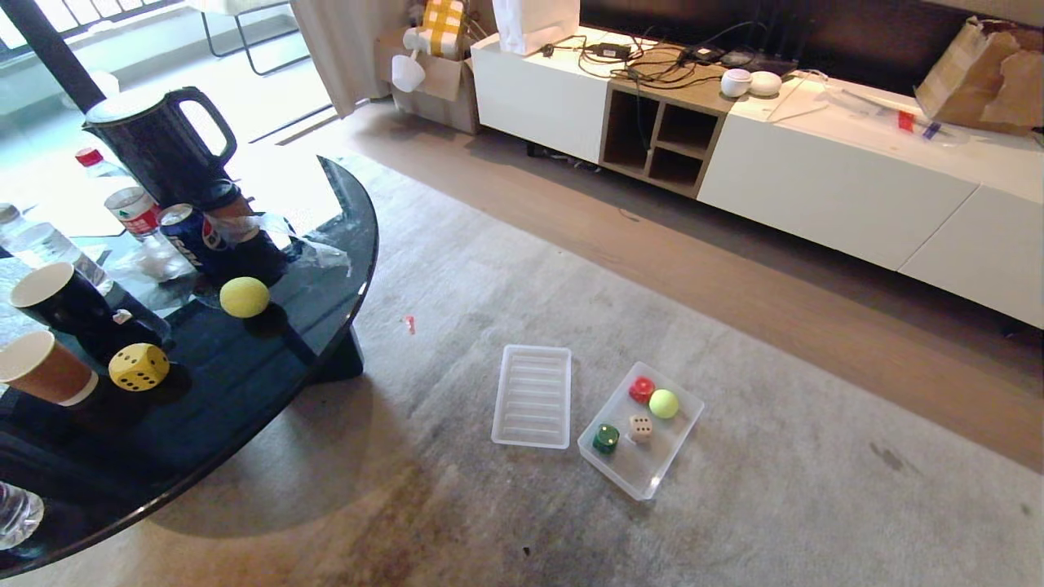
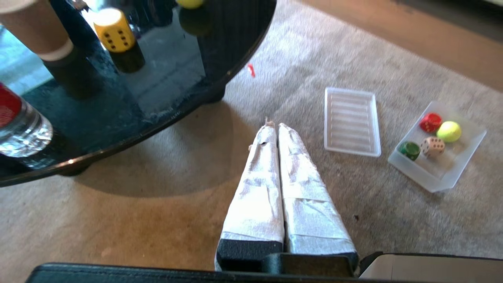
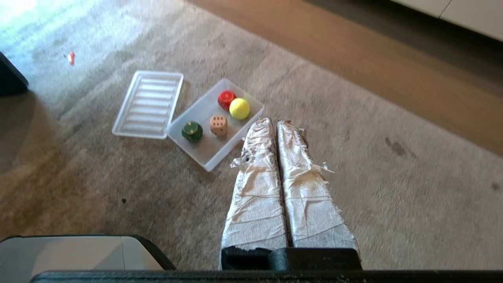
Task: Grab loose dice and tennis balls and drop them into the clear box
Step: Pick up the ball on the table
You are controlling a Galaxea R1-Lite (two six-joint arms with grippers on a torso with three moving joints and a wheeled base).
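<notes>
Head view: bright yellow rounded die with black pips [image 1: 139, 366] and matte yellow-green tennis ball [image 1: 244, 297] on glossy black round table [image 1: 269, 371]; likely light, rigid die, springy roll-prone ball, best pinched across middles. Translucent shallow plastic box [image 1: 640, 430] on grey carpet [image 1: 457, 269].

Left wrist: left gripper [image 2: 274, 127] pressed together, empty.

Right wrist: right gripper [image 3: 274, 124] likewise closed, empty.

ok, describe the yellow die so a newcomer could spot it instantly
Find the round black table on the left of the head view. Near its front edge, beside a brown paper cup, sits the yellow die. It is the only cube on the table; the tennis ball behind it is round and plain.
</notes>
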